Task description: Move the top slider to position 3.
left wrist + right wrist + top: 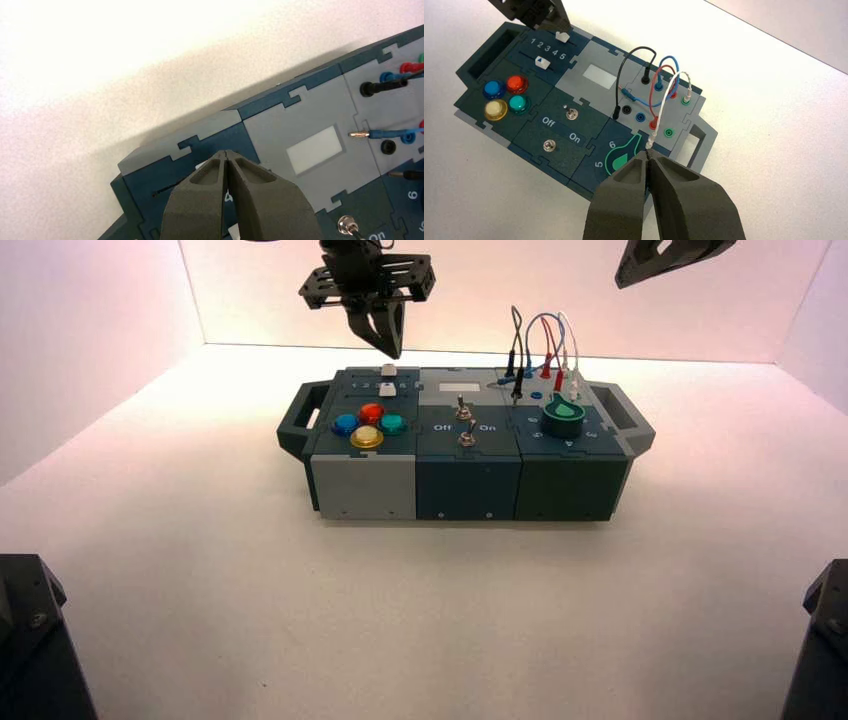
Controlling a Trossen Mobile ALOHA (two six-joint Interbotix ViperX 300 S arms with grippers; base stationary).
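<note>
The left gripper (396, 356) is at work at the rear left part of the box (365, 488). Its fingers are closed, tip against tip, and they hold nothing. The top slider (562, 36) is just beside and under these fingertips, and its place looks to be near the 4; if they touch it already, I cannot tell. The right gripper (648, 152) waits above the knob side, its fingers also closed and empty.

The step in hand, I judge, is to set the closed tips against the slider's side nearer to the 5, and then push toward position 3 (547, 48). The tips should go low enough to catch the white cap, but not press on the panel. One short, slow push along the slot is best, because too much would carry it to the 2. The lower white slider (542, 62), in front of the fingers, must not be touched.

About writing: the scale reads 1 2 3 4 5, and farther to the right of the left fingers are "Off" and "On". I can read no brand.
</note>
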